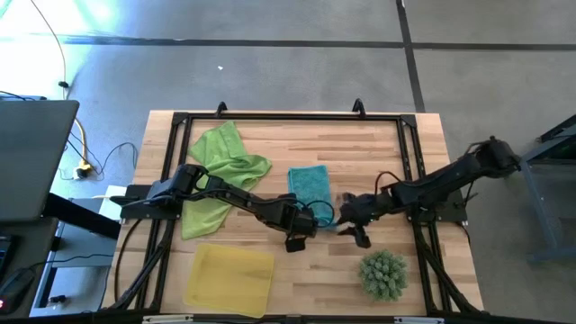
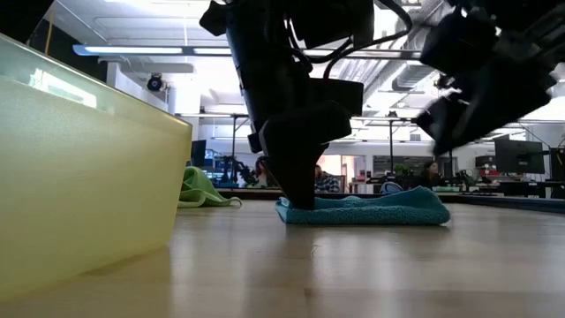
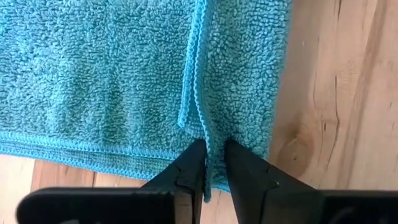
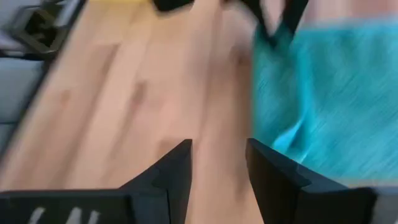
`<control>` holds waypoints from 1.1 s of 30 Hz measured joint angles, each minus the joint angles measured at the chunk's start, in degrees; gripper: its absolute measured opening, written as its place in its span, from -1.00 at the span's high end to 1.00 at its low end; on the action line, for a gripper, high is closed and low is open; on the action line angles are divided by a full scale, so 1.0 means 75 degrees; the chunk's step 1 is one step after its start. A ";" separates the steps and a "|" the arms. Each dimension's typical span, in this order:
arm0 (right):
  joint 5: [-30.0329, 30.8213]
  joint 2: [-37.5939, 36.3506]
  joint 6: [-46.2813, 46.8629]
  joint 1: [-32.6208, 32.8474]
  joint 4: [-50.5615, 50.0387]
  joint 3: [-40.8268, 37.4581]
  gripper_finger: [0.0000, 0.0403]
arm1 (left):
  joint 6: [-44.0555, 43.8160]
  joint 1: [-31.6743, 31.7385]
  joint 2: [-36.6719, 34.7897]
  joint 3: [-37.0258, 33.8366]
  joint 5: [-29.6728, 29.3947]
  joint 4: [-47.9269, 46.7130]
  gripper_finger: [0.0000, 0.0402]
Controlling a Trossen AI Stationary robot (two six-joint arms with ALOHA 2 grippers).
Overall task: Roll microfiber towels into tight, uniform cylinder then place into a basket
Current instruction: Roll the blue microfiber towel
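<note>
wooden desk [image 1: 270, 247] on grey floor; my left tool [image 3: 213, 163] pinches the teal towel [image 3: 112, 81] hem, right tool [image 4: 219, 163] open, empty.

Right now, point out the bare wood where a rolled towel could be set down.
Bare wood lies between the yellow basket and the spiky green ball, and beyond the teal towel toward the far frame rail. It is crowded mid-table, where the left gripper pinches the towel's edge beside the right gripper.
</note>
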 joint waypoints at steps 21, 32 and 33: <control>0.1359 0.2096 -0.0654 0.0305 0.1344 0.0003 0.28 | 0.0005 -0.0187 0.0022 0.0009 -0.0102 -0.0045 0.72; 0.2074 0.1887 -0.0835 0.0729 0.1331 0.0000 0.08 | 0.0019 -0.0187 0.0025 0.0006 -0.0102 -0.0028 0.72; 0.2342 0.1925 -0.0879 0.0740 0.1309 0.0000 0.08 | 0.0019 -0.0187 0.0025 0.0006 -0.0102 -0.0028 0.72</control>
